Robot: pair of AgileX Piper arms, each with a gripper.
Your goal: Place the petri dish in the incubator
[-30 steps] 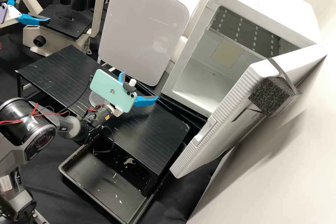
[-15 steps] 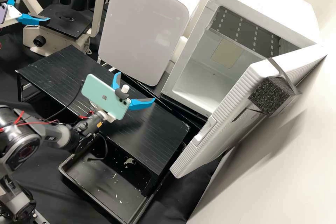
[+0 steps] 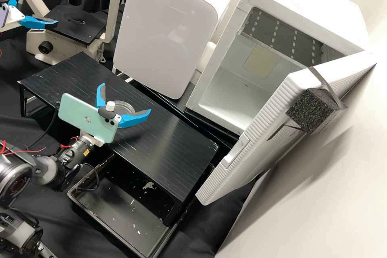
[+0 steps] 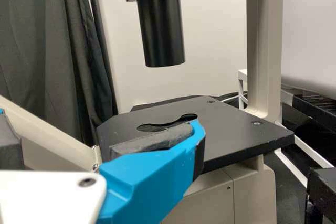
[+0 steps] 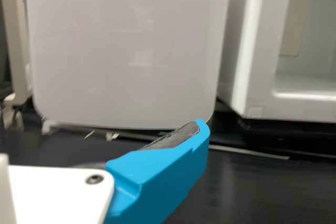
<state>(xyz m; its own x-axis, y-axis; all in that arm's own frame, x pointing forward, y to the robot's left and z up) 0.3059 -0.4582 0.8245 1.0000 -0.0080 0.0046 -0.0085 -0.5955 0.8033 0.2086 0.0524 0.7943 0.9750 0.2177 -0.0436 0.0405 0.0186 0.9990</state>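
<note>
Right gripper [image 3: 125, 97] wide open near petri dish [image 3: 128, 106] — logo [image 3: 87, 119] on mint phone [image 3: 73, 113] — left gripper [image 3: 40, 8] spread too.

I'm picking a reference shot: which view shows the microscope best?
The high view: it shows the microscope with plate, knob and frame. The left wrist view brings plate and black tube closer; the right wrist view catches a strip of frame.
</note>
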